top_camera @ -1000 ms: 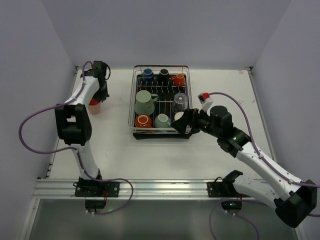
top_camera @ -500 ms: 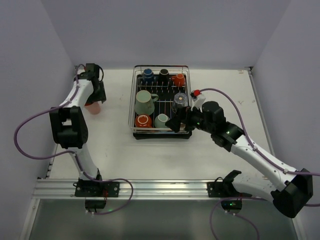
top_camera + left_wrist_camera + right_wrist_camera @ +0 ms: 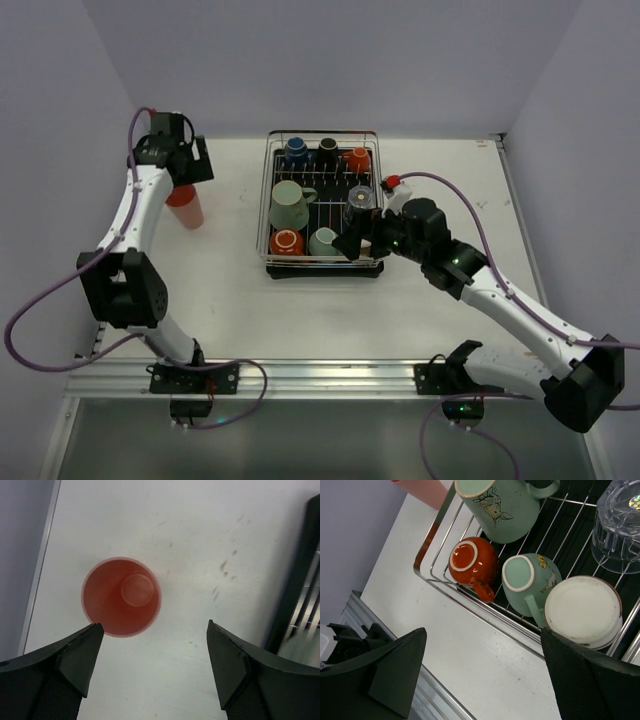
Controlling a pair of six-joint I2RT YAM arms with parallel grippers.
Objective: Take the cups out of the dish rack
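Note:
The salmon-pink cup (image 3: pixel 186 208) stands upright on the table left of the dish rack (image 3: pixel 322 268). My left gripper (image 3: pixel 178 168) hangs above it, open and apart from it. From the left wrist the cup (image 3: pixel 121 596) shows its open mouth just beyond the open left gripper (image 3: pixel 153 625). My right gripper (image 3: pixel 356 243) is open over the rack's near right corner. Below the right gripper (image 3: pixel 484 632) lie an orange-red mug (image 3: pixel 472 560), a teal mug (image 3: pixel 530 580) and a white-bottomed cup (image 3: pixel 582 610), all upside down. A tall green cup (image 3: pixel 502 505) and a clear cup (image 3: pixel 620 525) sit farther in.
Blue (image 3: pixel 295 152), black (image 3: pixel 328 150) and orange (image 3: pixel 358 158) cups line the rack's far row. The rack's black tray edge (image 3: pixel 300 580) shows at the right of the left wrist view. The table's left edge (image 3: pixel 42 565) runs close to the salmon cup.
The left gripper has opened, let go of the salmon-pink cup and drawn up and back from it. The right gripper has stayed over the rack's near right corner.

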